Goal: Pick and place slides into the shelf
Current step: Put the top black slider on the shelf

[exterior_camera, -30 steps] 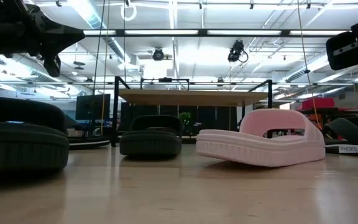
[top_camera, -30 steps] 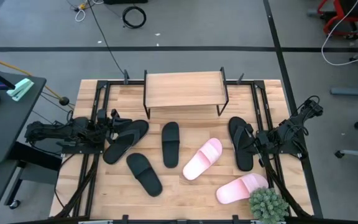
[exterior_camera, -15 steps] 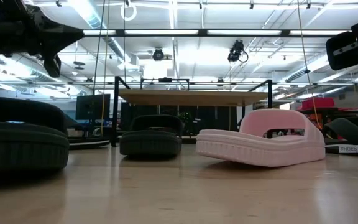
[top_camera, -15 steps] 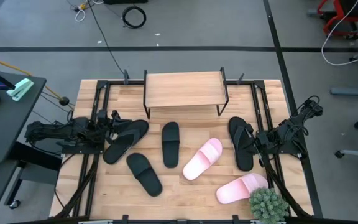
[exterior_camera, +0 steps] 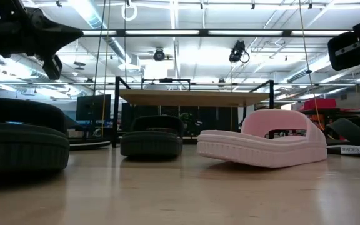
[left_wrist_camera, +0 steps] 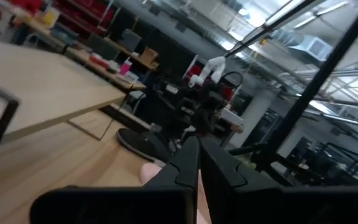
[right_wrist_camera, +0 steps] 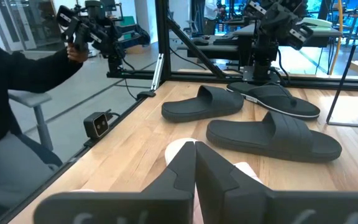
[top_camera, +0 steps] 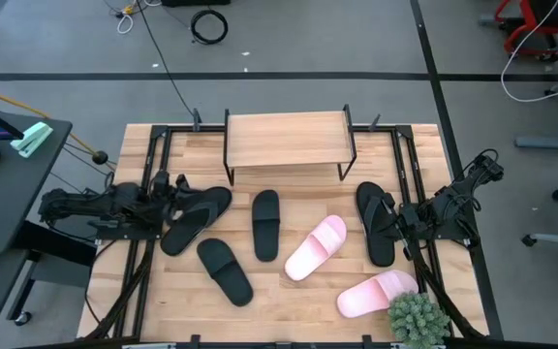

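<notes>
Wooden shelf [top_camera: 287, 138] stands bare behind six slides [top_camera: 266, 224]; potted plant [top_camera: 417, 317] near; both jaws pressed together.

Bright overhead strip lights, soft shadows; left wrist view is blurred and tilted

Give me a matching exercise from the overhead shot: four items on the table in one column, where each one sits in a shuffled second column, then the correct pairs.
Items:
1. shelf
2. potted plant
3. left gripper
4. right gripper

Places:
A. over the black slide at the table's right side
B. far middle of the table
C. near right corner, beside a pink slide
D. over the black slide at the table's left side

Pairs: 1-B, 2-C, 3-D, 4-A
</notes>
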You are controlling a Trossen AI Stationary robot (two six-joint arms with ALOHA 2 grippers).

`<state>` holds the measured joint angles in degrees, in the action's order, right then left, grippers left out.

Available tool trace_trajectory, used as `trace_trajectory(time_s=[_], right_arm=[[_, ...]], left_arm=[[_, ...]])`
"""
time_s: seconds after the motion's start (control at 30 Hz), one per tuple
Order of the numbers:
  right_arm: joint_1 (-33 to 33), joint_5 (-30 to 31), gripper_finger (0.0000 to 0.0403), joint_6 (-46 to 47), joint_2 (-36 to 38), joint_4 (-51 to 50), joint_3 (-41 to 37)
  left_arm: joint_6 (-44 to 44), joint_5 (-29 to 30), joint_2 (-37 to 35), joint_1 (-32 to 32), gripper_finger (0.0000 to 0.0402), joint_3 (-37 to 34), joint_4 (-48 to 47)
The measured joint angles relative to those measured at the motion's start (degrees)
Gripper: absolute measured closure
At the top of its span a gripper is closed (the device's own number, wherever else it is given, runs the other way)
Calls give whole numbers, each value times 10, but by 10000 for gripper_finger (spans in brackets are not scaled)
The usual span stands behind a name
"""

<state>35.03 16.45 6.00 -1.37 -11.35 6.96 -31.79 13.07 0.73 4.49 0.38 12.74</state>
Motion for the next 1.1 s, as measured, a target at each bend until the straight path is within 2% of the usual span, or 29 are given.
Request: trace_trajectory(time_s=[0.17, 0.33, 0.57, 0.7, 0.87, 1.1], right_arm=[[0, 0, 389, 0, 0, 0, 0], [0, 0, 389, 0, 0, 0, 0], [0, 0, 389, 0, 0, 0, 0], [0, 0, 389, 0, 0, 0, 0], [0, 0, 389, 0, 0, 0, 0], [0, 0, 389, 0, 0, 0, 0]], left_arm=[[22, -24, 0, 0, 383, 31, 1], [78, -28, 7, 3, 383, 120, -26], [156, -39, 98, 22, 383, 302, -235], [220, -39, 161, 22, 383, 368, -294], [250, -39, 211, 22, 384, 398, -306], [276, -34, 252, 21, 382, 386, -320]])
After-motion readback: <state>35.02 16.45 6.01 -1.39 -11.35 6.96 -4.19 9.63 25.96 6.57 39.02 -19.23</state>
